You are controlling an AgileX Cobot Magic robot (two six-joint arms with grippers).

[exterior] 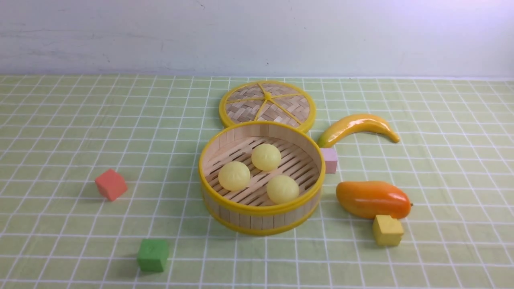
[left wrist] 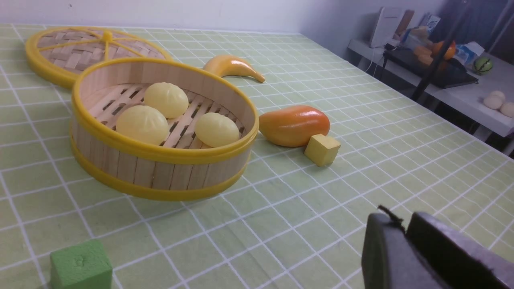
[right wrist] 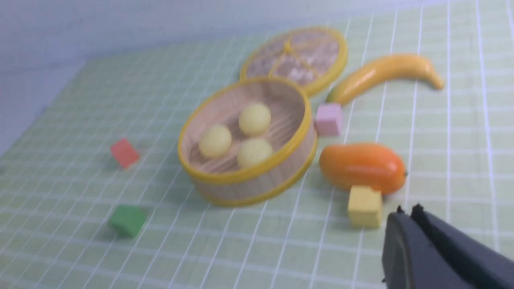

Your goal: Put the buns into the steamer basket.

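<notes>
Three pale-yellow buns [exterior: 234, 176] [exterior: 266, 157] [exterior: 282, 189] lie on the slatted floor of the bamboo steamer basket [exterior: 261, 218] in the middle of the table. They show in the left wrist view [left wrist: 142, 124] and the right wrist view [right wrist: 215, 140] too. My left gripper [left wrist: 403, 228] is shut and empty, well above the cloth, off the basket's near side. My right gripper [right wrist: 407, 214] is shut and empty, high above the table. Neither gripper shows in the front view.
The woven lid [exterior: 267, 105] lies flat behind the basket. A banana [exterior: 357, 127], a pink cube [exterior: 330, 160], an orange mango [exterior: 372, 199] and the yellow cube [exterior: 387, 230] lie right of the basket. A red cube [exterior: 111, 184] and a green cube [exterior: 153, 255] lie to its left.
</notes>
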